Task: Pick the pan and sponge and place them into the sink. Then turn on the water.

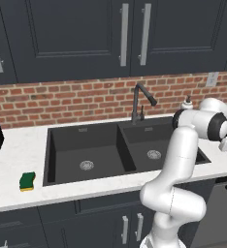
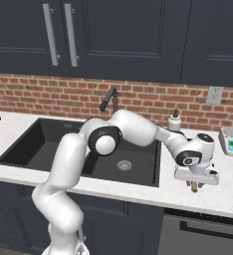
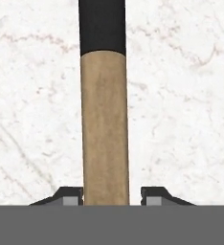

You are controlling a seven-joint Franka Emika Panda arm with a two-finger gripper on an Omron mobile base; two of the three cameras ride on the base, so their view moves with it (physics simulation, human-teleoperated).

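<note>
Marble counter (image 3: 190, 95), pan handle (image 3: 105, 129) between hand (image 3: 112, 196) fingers

The pan's tan wooden handle (image 3: 105, 127) is lying straight on the white marbled counter (image 3: 181, 95), and it is joining a black neck at its far end (the round body is not showing in the hand view). The sponge (image 1: 27, 181), green on top and yellow below, is resting flat on the counter just beside the sink's left edge, near the front edge. The matte black sink (image 1: 67, 145) is showing two basins, each with a round silver drain. The dark gooseneck faucet (image 1: 140, 99) is standing behind the divider.
</note>
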